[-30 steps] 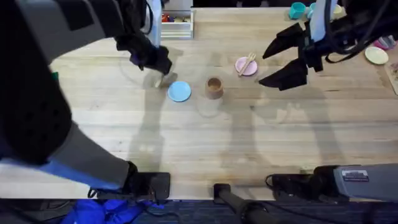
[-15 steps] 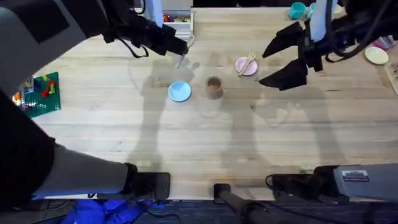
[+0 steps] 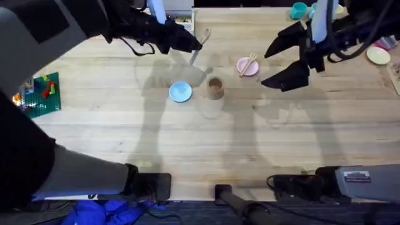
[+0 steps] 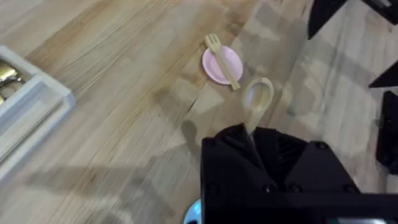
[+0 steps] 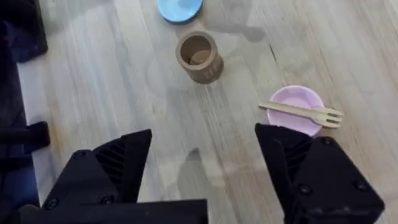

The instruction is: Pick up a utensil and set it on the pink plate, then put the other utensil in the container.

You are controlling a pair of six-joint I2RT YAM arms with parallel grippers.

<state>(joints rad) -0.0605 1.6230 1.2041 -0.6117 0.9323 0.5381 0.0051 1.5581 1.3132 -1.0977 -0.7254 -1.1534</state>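
The wooden fork point(image 3: 248, 63) lies across the pink plate point(image 3: 252, 69) at the back of the table, and it also shows as the fork point(image 5: 301, 112) on the plate point(image 5: 292, 121). The brown container point(image 3: 215, 87) stands upright to the plate's front left, with its open top point(image 5: 198, 55) clear. My left gripper point(image 3: 192, 43) hangs above the table behind the container, shut on the handle of the wooden spoon point(image 3: 202, 39). The spoon's bowl point(image 4: 257, 98) points toward the back of the table. Right of the plate, my right gripper point(image 3: 279, 59) stands open and holds nothing.
A light blue plate point(image 3: 180, 92) lies just left of the container. A white tray point(image 3: 179, 22) sits at the back edge, and a toy brick set point(image 3: 37, 94) lies at the far left. A teal cup point(image 3: 299, 9) and a pale plate point(image 3: 378, 55) are at the back right.
My left gripper has risen from beside the blue plate and moved right and toward the back, carrying the spoon. The right arm has not moved.
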